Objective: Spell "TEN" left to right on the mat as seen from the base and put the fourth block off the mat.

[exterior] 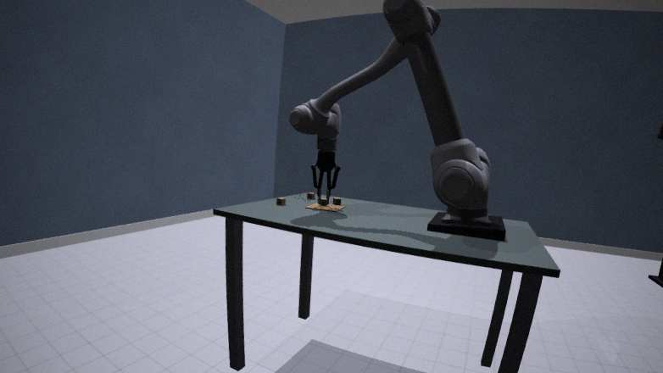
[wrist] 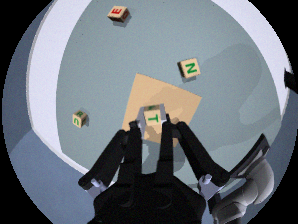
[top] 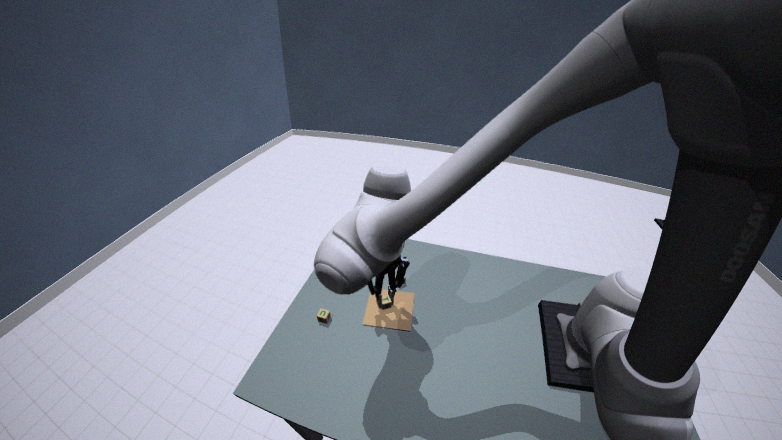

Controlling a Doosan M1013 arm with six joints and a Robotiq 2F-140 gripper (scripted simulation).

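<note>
A tan mat point(wrist: 166, 111) lies on the grey-green table; it also shows in the top view point(top: 389, 316) and the exterior view point(exterior: 325, 207). My gripper point(wrist: 153, 111) stands upright over the mat and is shut on the T block point(wrist: 152, 116), a wooden cube with a green T, which rests on the mat point(top: 385, 293). The N block point(wrist: 189, 68) with a green letter lies off the mat. The block with a red letter, the E block point(wrist: 117, 14), lies far off the mat. A fourth block with a green letter point(wrist: 80, 119) lies off the mat on the other side point(top: 323, 314).
The robot's black base plate point(top: 563, 344) stands at the far end of the table from the mat. The table edge point(exterior: 259, 221) runs close to the blocks. The arm's big elbow point(top: 349, 257) hides part of the table in the top view.
</note>
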